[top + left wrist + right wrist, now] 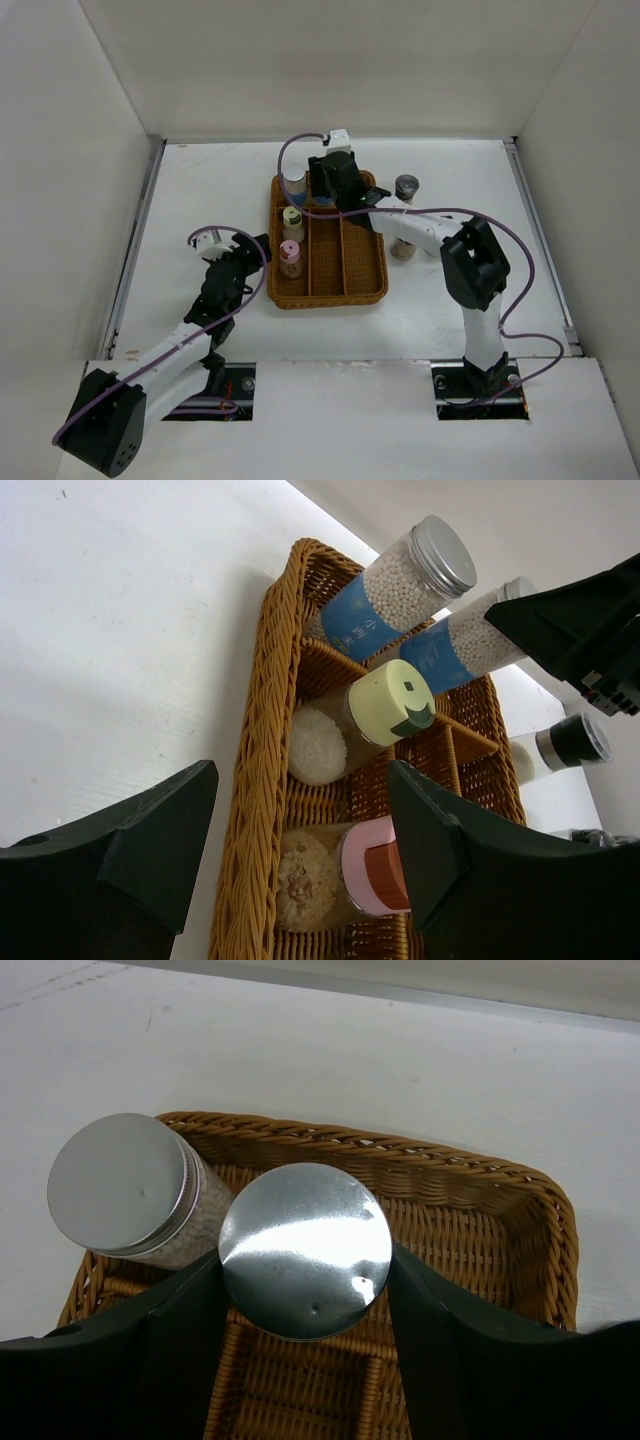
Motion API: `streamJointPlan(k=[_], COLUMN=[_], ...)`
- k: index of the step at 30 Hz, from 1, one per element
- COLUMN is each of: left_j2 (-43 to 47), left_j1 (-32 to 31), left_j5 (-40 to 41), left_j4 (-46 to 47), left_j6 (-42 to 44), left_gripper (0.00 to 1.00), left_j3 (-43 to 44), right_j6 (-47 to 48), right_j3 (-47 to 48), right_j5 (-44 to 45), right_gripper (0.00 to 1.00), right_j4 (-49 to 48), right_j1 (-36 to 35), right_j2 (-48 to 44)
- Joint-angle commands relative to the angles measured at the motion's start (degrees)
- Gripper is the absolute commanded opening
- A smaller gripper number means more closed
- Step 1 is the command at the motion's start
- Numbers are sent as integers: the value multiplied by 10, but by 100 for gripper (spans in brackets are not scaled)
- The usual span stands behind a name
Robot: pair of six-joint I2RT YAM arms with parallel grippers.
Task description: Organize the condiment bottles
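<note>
Table (200, 190) with wicker tray (362, 282), stray jar (407, 186)

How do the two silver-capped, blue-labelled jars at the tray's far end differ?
The left jar stands free in the wicker tray's far-left compartment; the middle jar sits one column over. The right gripper clamps the middle jar; nothing touches the left jar. Both have silver caps, blue labels and white beads.

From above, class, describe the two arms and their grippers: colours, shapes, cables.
The left arm and right arm have white tube links joined by bulky black joints. A purple cable loops along each. The left gripper and right gripper are black, with broad, wedge-shaped fingers.
</note>
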State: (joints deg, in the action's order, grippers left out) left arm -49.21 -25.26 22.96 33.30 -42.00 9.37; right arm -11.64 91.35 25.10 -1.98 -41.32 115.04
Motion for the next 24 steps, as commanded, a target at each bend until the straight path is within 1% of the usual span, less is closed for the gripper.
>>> streamJointPlan(k=[1,4,12,13,19,24], left_j2=[4,5,10,10,12,13], left_j1=[4,9,13,14,13,14], left_j5=[-9,-16,-21,-20,-21,-23], left_j4=[32,30,32,32,31,30], left_j6=[-5,-7,-8,-8,-6,-6], left_gripper=[67,68,68,68,67,67], left_j3=[-1,-1,-2,-3,-3,-2], right_j6=[-21,-31,-37,-37,-34,-40], right_j3=[2,-9,-40,-46,-101,-164], right_j5=[13,14,-9,-15,-18,0], right_gripper=[63,68,75,79,78,81], right_j4=[-65,-67,-79,-83,-117,-89], right_j1=[-7,-7,-2,-2,15,72], right_j2=[-9,-17,-62,-72,-156,-229])
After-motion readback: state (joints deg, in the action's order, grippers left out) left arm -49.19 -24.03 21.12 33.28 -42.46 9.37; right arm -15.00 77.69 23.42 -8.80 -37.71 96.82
